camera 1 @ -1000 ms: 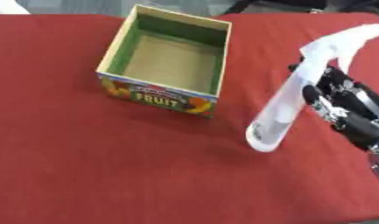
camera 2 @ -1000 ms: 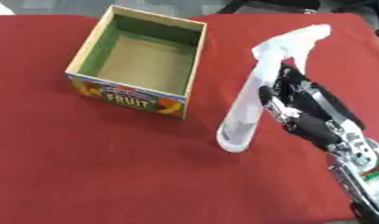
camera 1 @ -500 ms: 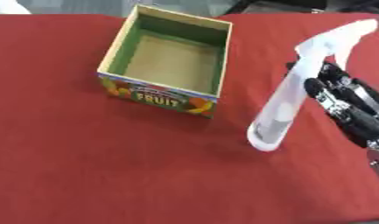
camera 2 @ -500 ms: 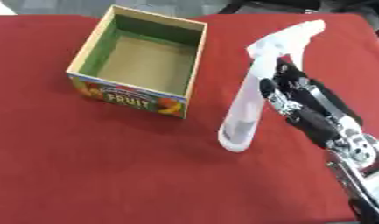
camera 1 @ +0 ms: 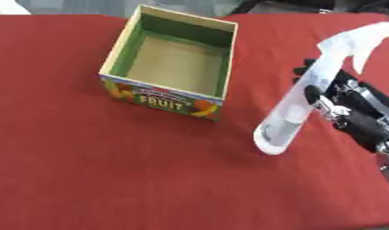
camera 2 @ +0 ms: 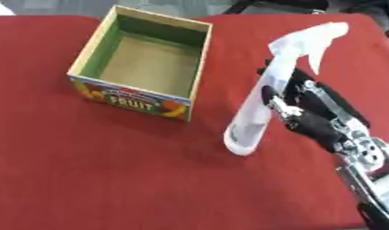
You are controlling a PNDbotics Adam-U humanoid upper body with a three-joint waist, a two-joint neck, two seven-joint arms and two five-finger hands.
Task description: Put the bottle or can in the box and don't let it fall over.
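The bench [camera 1: 87, 179] is covered in red cloth. The open-topped FRUIT box [camera 1: 170, 63] stands at its far centre. To the box's right, the right hand [camera 2: 311, 112] has its fingers [camera 2: 269, 95] open round the tilted white spray bottle [camera 2: 264, 105].

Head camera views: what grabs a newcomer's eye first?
The white spray bottle, right of centre, with the right hand open round its body; it leans, trigger head up and away to the right, base toward the red table. Next, the open FRUIT box, empty, at upper left on the table, apart from the bottle.
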